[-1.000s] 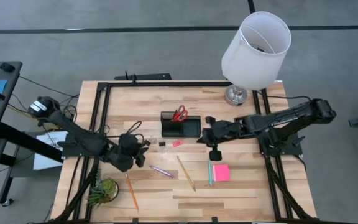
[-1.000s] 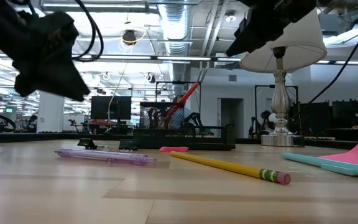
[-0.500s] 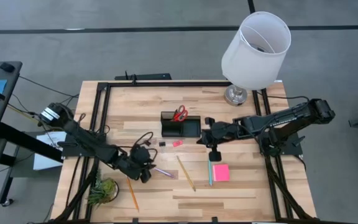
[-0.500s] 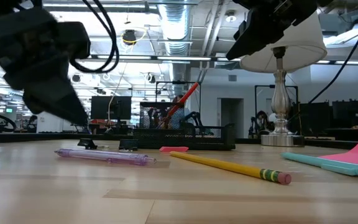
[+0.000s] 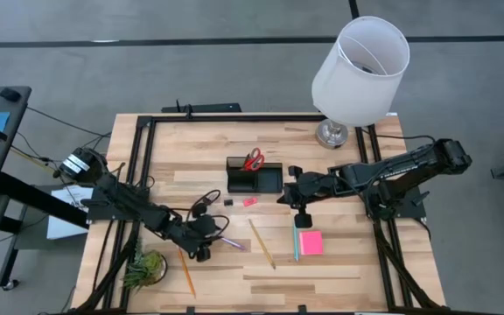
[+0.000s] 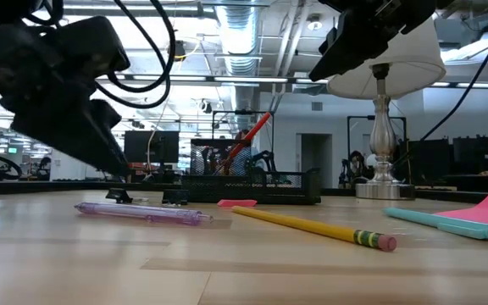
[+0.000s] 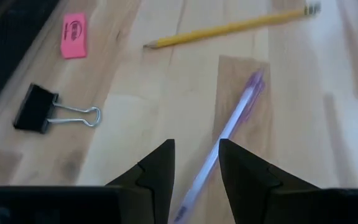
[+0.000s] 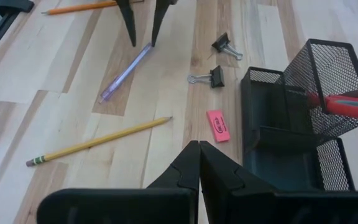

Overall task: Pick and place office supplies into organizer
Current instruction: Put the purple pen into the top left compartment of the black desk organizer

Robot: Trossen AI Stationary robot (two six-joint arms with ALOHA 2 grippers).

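Note:
A purple pen [image 7: 235,118] lies flat on the wood table [image 5: 339,280]. My left gripper [image 7: 196,168] is open and slants down over the pen's far-left end, one finger on either side; I see no touch. It also shows in the high view as my left gripper [image 5: 217,236]. My right gripper [image 8: 199,146] is shut and empty, hovering right of the black mesh organizer [image 5: 265,181]. Red-handled scissors [image 5: 252,159] stand in the organizer's tall box. Lying loose on the table are a yellow pencil [image 5: 262,243], a teal pen [image 5: 295,243], a pink sticky pad [image 5: 311,242], a pink eraser [image 5: 249,201], black clips [image 8: 215,76] and an orange pencil [image 5: 185,269].
A lamp with a white shade [image 5: 360,70] stands at the far right corner. A small green plant tuft [image 5: 147,269] sits at the near left, beside the orange pencil. A black frame rail [image 5: 234,118] borders the table. Bare wood lies along the near edge.
My left gripper has come down and moved toward the table's near-right, onto the purple pen's end, rolling its wrist as it went. Most of this happened early; it has since nearly stopped. The pen and the other things lie where they were.

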